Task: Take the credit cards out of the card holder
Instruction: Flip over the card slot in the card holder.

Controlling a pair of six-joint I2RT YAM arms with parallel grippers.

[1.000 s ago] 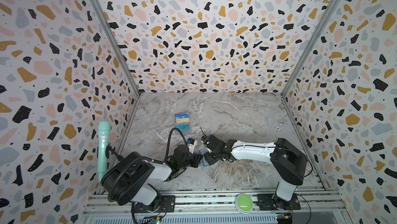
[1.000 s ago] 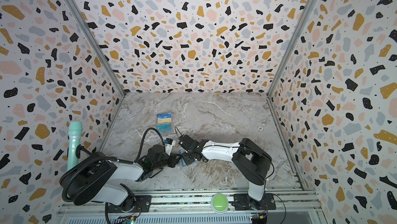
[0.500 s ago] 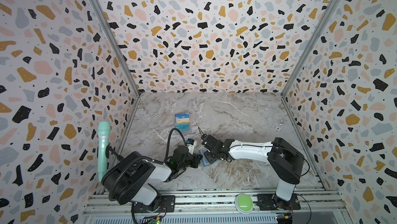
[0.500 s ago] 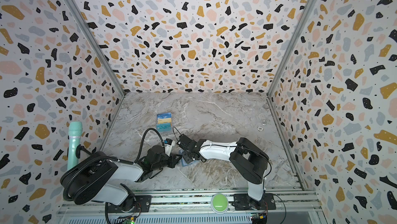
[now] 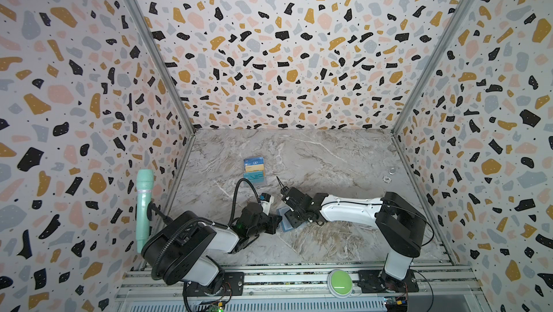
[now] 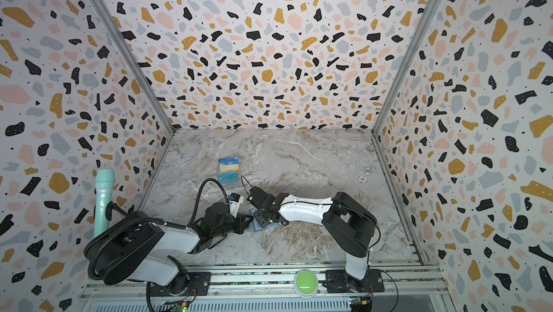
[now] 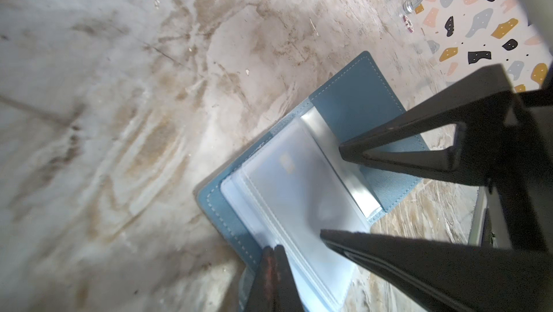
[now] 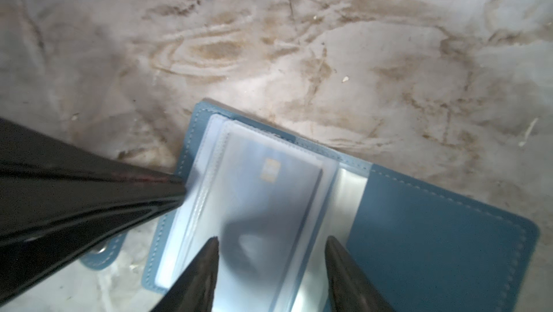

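**Right gripper** (image 8: 270, 246): fingers spread, poised astride the top clear sleeve (image 8: 223, 158) of the opened card holder (image 8: 434, 235). A chip-bearing credit card (image 8: 269, 193) lay inside that sleeve, not yet gripped.

**Left gripper** (image 7: 273, 250): fingers pressed together against the holder's outer edge. Whether they nipped the cover could not be told.

**Card holder:** flat on the marble table (image 8: 299, 41), near the front, between the arms.

**Technique:** the spread fingers should close on the card's end, not the film, and draw it along the sleeve's opening while the left gripper steadies the holder.
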